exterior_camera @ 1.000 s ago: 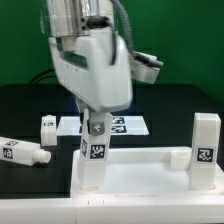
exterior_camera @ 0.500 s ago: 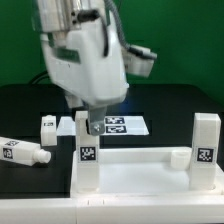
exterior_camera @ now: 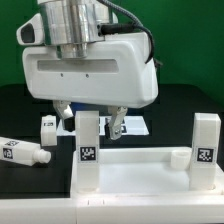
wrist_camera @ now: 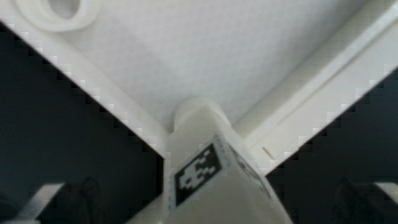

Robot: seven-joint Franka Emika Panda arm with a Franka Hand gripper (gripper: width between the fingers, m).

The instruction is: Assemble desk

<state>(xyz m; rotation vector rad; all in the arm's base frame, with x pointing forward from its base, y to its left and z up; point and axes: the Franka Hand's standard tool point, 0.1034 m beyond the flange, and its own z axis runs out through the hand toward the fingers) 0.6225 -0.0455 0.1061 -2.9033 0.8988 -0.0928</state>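
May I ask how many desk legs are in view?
4. In the exterior view: one leg stands at the tabletop corner below the gripper, one at the right corner, one lies on the table at left, one sits behind it. The arm may hide others.

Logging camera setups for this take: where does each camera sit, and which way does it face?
Exterior view: off the arm, near table height, facing the tabletop and its upright leg; shows the wrist and gripper.
Wrist view: on the wrist, looking down along the gripper at that leg; dark fingertips show either side.
Shared: that leg and the tabletop.
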